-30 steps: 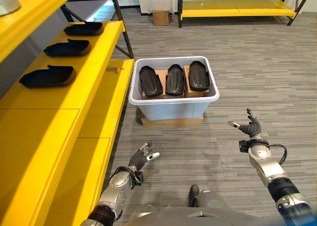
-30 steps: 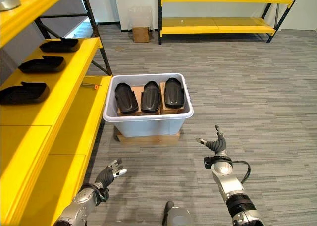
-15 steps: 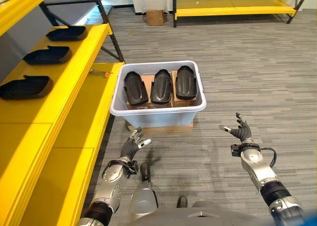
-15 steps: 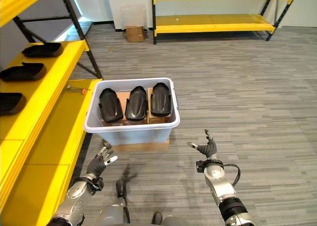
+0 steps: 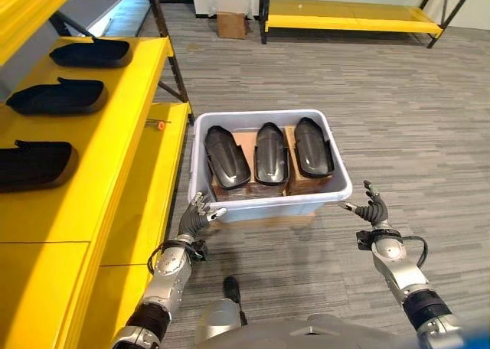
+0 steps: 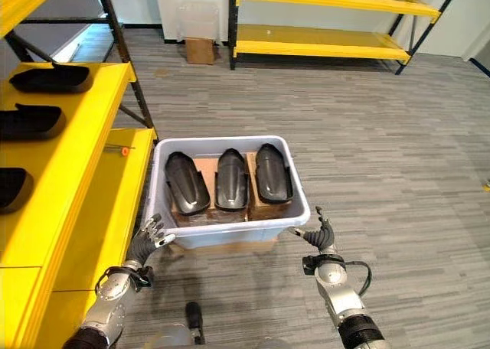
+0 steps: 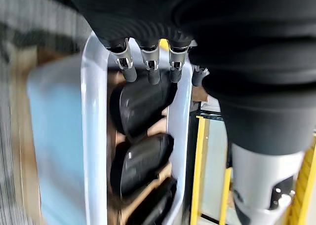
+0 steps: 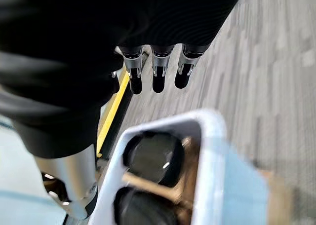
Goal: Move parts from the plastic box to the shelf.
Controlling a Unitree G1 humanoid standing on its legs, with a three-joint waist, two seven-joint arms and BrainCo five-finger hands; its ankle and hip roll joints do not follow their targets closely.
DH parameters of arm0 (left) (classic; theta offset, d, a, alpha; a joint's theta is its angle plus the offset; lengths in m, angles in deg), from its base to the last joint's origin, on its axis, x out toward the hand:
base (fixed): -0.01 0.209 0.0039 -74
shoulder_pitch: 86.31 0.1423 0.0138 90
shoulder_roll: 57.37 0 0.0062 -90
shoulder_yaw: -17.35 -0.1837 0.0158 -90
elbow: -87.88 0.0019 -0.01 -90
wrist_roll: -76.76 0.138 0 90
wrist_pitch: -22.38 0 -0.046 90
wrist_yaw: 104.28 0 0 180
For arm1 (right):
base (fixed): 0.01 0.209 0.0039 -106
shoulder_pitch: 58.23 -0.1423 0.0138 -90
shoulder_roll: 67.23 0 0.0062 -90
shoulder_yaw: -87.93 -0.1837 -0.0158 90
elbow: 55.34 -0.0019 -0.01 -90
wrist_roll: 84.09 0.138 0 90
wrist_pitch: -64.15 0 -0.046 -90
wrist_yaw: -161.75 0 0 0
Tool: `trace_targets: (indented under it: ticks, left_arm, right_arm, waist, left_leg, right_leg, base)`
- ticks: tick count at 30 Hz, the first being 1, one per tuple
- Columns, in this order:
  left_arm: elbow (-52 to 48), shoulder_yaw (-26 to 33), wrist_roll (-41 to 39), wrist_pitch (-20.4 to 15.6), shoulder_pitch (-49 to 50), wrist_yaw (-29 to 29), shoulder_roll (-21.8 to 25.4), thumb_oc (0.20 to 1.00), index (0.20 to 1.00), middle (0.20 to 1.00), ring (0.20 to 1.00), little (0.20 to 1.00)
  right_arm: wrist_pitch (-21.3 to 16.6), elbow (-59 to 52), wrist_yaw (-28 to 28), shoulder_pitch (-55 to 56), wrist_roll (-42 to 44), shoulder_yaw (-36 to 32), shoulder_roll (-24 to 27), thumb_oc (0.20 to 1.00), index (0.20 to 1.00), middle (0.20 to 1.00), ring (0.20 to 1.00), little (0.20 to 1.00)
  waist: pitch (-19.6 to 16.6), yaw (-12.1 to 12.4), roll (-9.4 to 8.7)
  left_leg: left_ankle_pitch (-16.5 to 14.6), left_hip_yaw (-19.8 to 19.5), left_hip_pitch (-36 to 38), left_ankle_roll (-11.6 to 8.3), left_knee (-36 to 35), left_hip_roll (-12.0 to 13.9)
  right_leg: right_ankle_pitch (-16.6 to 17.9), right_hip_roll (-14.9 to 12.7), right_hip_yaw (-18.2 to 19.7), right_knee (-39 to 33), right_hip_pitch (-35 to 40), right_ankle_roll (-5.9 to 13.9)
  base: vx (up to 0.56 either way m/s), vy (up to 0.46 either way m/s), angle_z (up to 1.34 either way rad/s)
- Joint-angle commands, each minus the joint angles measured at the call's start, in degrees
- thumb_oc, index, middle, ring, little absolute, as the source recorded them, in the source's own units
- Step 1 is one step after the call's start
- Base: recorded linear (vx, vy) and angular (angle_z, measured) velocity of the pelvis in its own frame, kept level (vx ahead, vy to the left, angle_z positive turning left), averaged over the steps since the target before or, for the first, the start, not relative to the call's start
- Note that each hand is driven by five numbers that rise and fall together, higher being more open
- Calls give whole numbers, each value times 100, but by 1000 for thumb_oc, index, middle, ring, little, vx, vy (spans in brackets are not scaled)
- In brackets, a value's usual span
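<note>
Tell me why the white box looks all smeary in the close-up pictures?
Left wrist view: the white plastic box and the black curved parts are smeared by motion blur. Right wrist view: the box rim too. Left eye view: everything is much sharper.

The left hand is seen with relaxed fingers beside the plastic box of black parts.

A cardboard box stands on the grey carpet by the far rack; possibly a screwdriver nearby.
</note>
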Motion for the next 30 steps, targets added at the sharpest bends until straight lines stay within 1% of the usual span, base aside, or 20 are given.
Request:
trace_targets:
  ticks: [1, 3, 4, 5, 7, 9, 10, 11, 14, 15, 16, 18, 20, 22, 26, 30]
  left_arm:
    - [-415, -65, 94, -199, 61, -46, -57, 1000, 1000, 1000, 1000, 1000]
    - [-432, -74, 126, -182, 59, -25, -56, 1000, 1000, 1000, 1000, 1000]
    - [-464, -95, 135, -149, 62, 19, -46, 1000, 1000, 1000, 1000, 1000]
    - [-505, -133, 124, -168, 60, 96, -37, 1000, 1000, 1000, 1000, 1000]
    - [-526, -154, 89, -158, 71, 77, -43, 1000, 1000, 1000, 1000, 1000]
    - [-526, -154, 89, -158, 71, 77, -43, 1000, 1000, 1000, 1000, 1000]
    - [-622, -65, -48, -95, 76, 7, -93, 1000, 1000, 1000, 1000, 1000]
    - [-654, -77, -59, -70, 87, -19, -94, 1000, 1000, 1000, 1000, 1000]
    - [-654, -77, -59, -70, 87, -19, -95, 1000, 1000, 1000, 1000, 1000]
    - [-800, -272, -60, -189, 460, -37, -211, 1000, 1000, 1000, 1000, 1000]
    - [-817, -237, -153, -142, 535, 37, -260, 1000, 1000, 1000, 1000, 1000]
    - [-850, -247, -103, -106, 585, 35, -293, 1000, 1000, 1000, 1000, 1000]
    - [-844, -241, -122, -98, 628, 39, -305, 1000, 1000, 1000, 1000, 1000]
    - [-799, -233, -139, -123, 646, 46, -315, 1000, 1000, 1000, 1000, 1000]
    - [-796, -199, -236, -61, 637, 48, -262, 1000, 1000, 1000, 1000, 1000]
    - [-766, -221, -204, -81, 634, 3, -280, 1000, 1000, 1000, 1000, 1000]
  right_arm:
    - [-293, -121, -196, -242, 1, -62, 138, 1000, 1000, 1000, 1000, 1000]
    - [-282, -109, -218, -268, 57, -86, 113, 1000, 1000, 1000, 1000, 1000]
    - [-280, -94, -269, -301, 58, -100, 87, 1000, 1000, 1000, 1000, 1000]
    - [-264, -86, -320, -352, 61, -91, 59, 1000, 1000, 1000, 1000, 1000]
    - [-217, -91, -356, -397, 58, -60, 46, 1000, 1000, 1000, 1000, 1000]
    - [-217, -91, -356, -397, 58, -60, 46, 1000, 1000, 1000, 1000, 1000]
    - [-149, -322, -70, -450, 47, -81, 194, 1000, 1000, 1000, 1000, 1000]
    - [-146, -355, -34, -420, 60, -88, 220, 1000, 1000, 1000, 1000, 1000]
    - [-146, -355, -34, -420, 60, -89, 220, 1000, 1000, 1000, 1000, 1000]
    - [-14, -330, 18, -146, 39, -162, 147, 1000, 1000, 1000, 1000, 1000]
    - [78, -233, -10, -135, -4, -137, 142, 1000, 1000, 1000, 1000, 1000]
    - [150, -150, -70, -141, 39, -116, 135, 1000, 1000, 1000, 1000, 1000]
    - [195, -78, -122, -145, 60, -111, 129, 1000, 1000, 1000, 1000, 1000]
    - [221, -12, -171, -150, 57, -81, 108, 1000, 1000, 1000, 1000, 1000]
    - [311, -14, -188, -137, 2, -55, 104, 1000, 1000, 1000, 1000, 1000]
    - [367, -62, -364, -142, -203, -48, 112, 1000, 1000, 1000, 1000, 1000]
  waist:
    - [-201, 174, 31]
    - [-213, 221, 23]
    - [-227, 276, 32]
    - [-255, 364, 38]
    - [-246, 413, 88]
    - [-247, 414, 88]
    - [-92, 129, 60]
    - [-78, 72, 57]
    - [-77, 72, 57]
    - [-127, -111, 32]
    - [-221, -88, 56]
    - [-279, -74, 71]
    - [-314, -67, 82]
    - [-333, -73, 97]
    - [-341, -109, 113]
    - [-337, -128, 103]
  left_leg:
    - [-345, -221, -241, -269, 463, 355]
    - [-392, -246, -201, -196, 407, 254]
    - [-427, -214, -145, -132, 322, 165]
    - [-587, -146, 7, -68, 172, 27]
    - [-635, -70, 102, -15, 89, -1]
    - [-635, -70, 102, -15, 89, -1]
    - [-699, 44, 506, -281, -15, 179]
    - [-750, -31, 554, -327, -17, 214]
    - [-750, -31, 555, -327, -17, 214]
    - [-719, -386, 741, -551, -17, 382]
    - [-681, -360, 759, -633, -17, 425]
    - [-664, -339, 760, -672, -17, 448]
    - [-646, -310, 760, -697, -17, 467]
    - [-635, -284, 764, -704, -17, 482]
    - [-602, -248, 767, -705, -17, 506]
    - [-580, -206, 766, -704, -17, 536]
  right_leg:
    - [721, -80, -74, 75, -224, 121]
    - [822, -102, -81, 287, -247, 126]
    - [972, -173, -180, 572, -277, 139]
    - [1138, -448, -390, 1122, -413, 279]
    - [1194, -597, -546, 1567, -627, 311]
    - [1193, -597, -545, 1568, -628, 311]
    - [1399, -268, -908, -296, -1519, 160]
    - [1625, -179, -805, -783, -1526, 208]
    - [1625, -178, -805, -784, -1524, 208]
    - [1558, 65, -184, -1677, -1132, 230]
    - [1463, 116, -271, -1821, -867, 150]
    - [1378, 161, -315, -1891, -707, 91]
    - [1325, 194, -340, -1929, -615, 58]
    - [1283, 217, -337, -1939, -560, 33]
    - [1219, 279, -261, -1927, -501, 0]
    - [1174, 321, -230, -1922, -459, -25]
  base:
    - [150, 257, -4]
    - [103, 187, -4]
    - [170, 296, -2]
    - [181, 335, -34]
    - [99, 190, -53]
    - [119, -75, -20]
    - [272, -258, -54]
    - [272, -258, -76]
    - [146, -155, 2]
    - [507, -453, 63]
    - [554, -468, 102]
    - [154, -63, 116]
    - [80, -33, -26]
    - [65, -22, -36]
    - [60, -19, -14]
    - [34, -27, -3]
